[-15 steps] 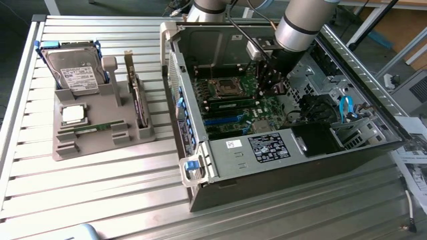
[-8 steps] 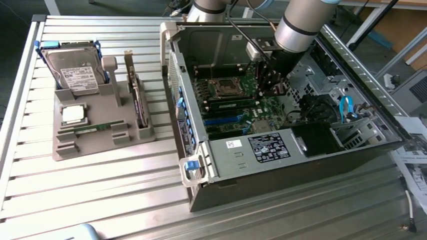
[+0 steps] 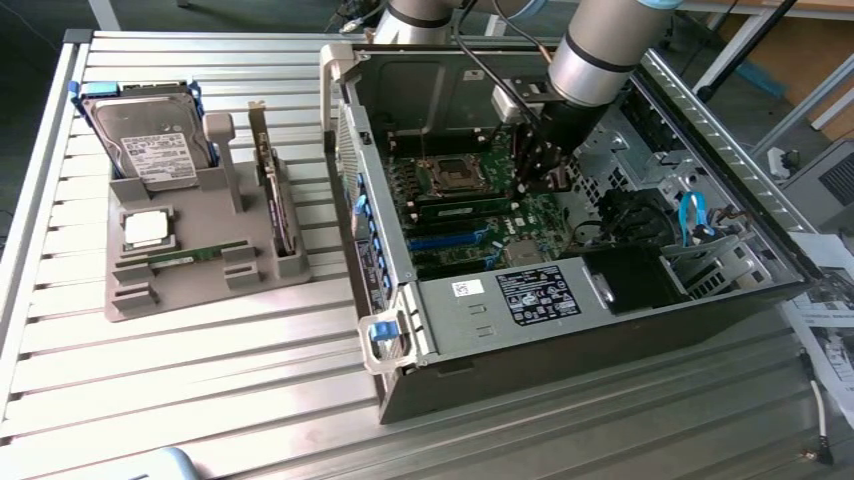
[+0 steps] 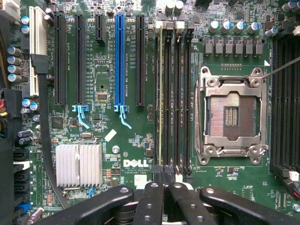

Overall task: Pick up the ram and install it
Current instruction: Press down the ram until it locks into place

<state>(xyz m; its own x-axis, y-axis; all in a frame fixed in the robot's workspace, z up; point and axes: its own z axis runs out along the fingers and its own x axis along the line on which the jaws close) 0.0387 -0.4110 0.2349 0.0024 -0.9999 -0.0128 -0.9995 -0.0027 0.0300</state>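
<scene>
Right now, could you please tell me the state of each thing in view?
gripper: shut, above the memory slots.
ram: standing in a slot.
processor socket: empty.
computer case: open.
hard drive: propped up in the tray.

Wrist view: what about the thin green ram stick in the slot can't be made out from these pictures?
- Wrist view: the thin green ram stick stands edge-on in a black slot; how deep it sits cannot be told.
- Wrist view: its near end and latch are hidden by the black gripper.
- Exterior view: the gripper blocks part of the green motherboard, so that slot cannot be told there.
</scene>
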